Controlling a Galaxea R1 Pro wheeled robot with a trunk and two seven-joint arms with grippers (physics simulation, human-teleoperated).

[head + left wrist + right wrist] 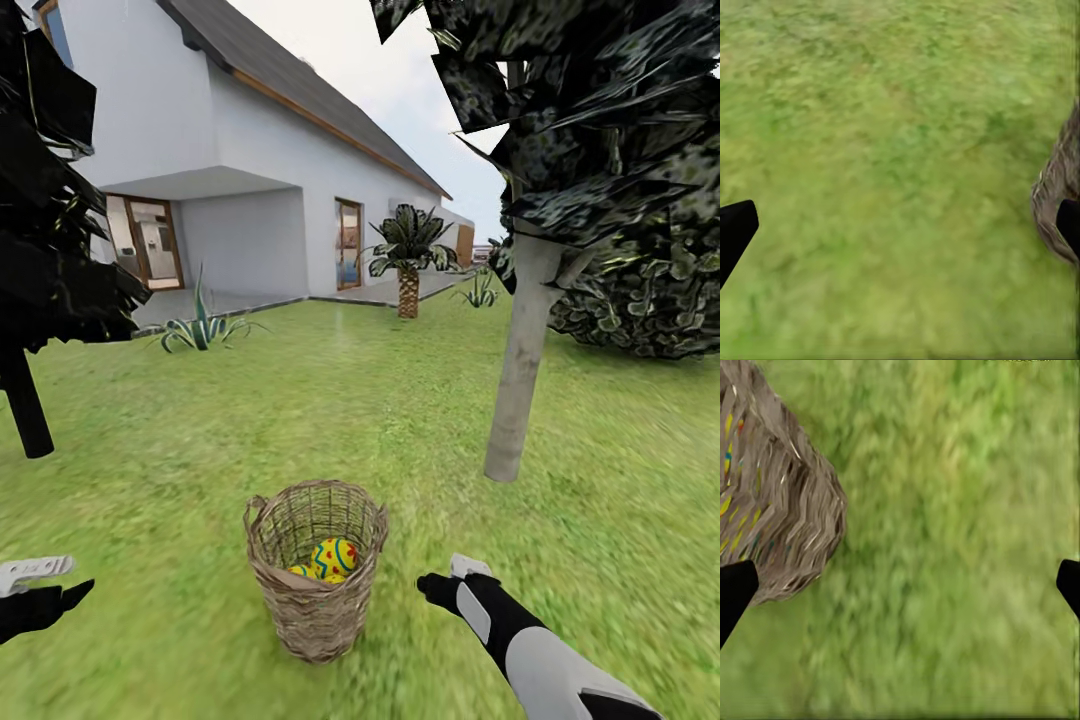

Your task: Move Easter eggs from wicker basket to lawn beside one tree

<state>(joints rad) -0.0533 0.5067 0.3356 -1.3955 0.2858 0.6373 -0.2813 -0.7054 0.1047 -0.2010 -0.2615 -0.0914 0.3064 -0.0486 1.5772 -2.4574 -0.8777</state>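
Green lawn [300, 420] runs to a white house. Three Easter eggs [333, 556] sit inside the wicker basket [316, 590]. Both hands are open and empty; the right hand [447, 580], at the basket's three o'clock, is nearer than the left hand [40, 585].

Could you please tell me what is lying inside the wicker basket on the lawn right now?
Inside the wicker basket, painted eggs show: one plainly, parts of others beside it. The wall hides the basket's bottom, so the full count stays uncertain.

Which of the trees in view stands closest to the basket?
The pale grey-trunked tree, just beyond and right of the basket. The dark-trunked tree at far left and the palm by the house stand farther off.
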